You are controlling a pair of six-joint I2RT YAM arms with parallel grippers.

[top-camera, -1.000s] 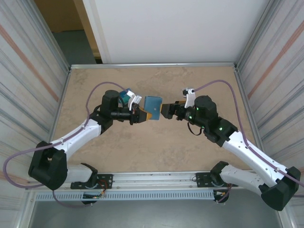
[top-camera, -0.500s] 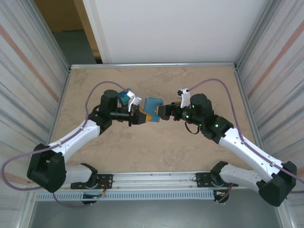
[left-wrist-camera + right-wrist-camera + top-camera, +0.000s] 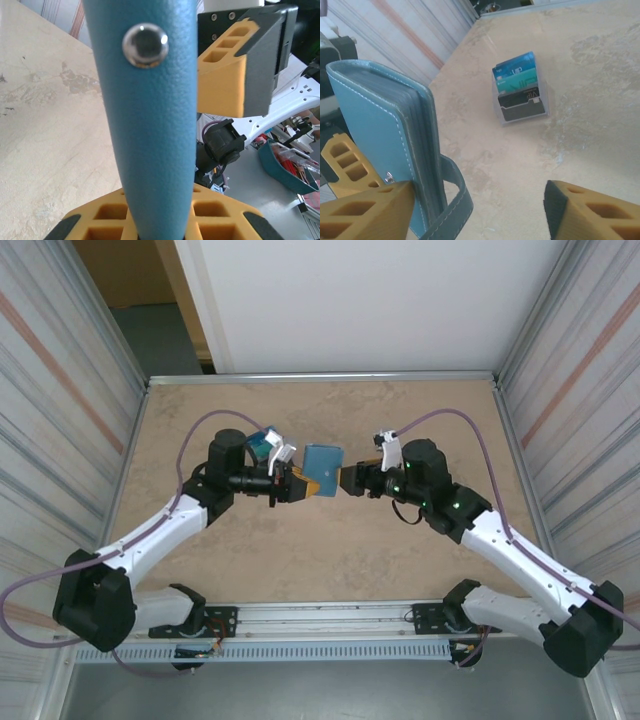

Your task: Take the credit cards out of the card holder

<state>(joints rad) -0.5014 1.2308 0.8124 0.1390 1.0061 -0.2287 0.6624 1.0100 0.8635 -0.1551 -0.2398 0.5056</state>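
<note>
Above the middle of the surface (image 3: 240, 570), the card holder (image 3: 322, 468) is held upright on edge, clenched at its near end by the left pincer (image 3: 298, 485). The right pincer (image 3: 347, 478) is seen released, with one finger just beside the holder's pocket edge and the other well apart. The holder's long axis is set vertical and its pocket side is turned toward the right arm, which is judged better placed to pull. No credit cards can be made out within the pockets.
</note>
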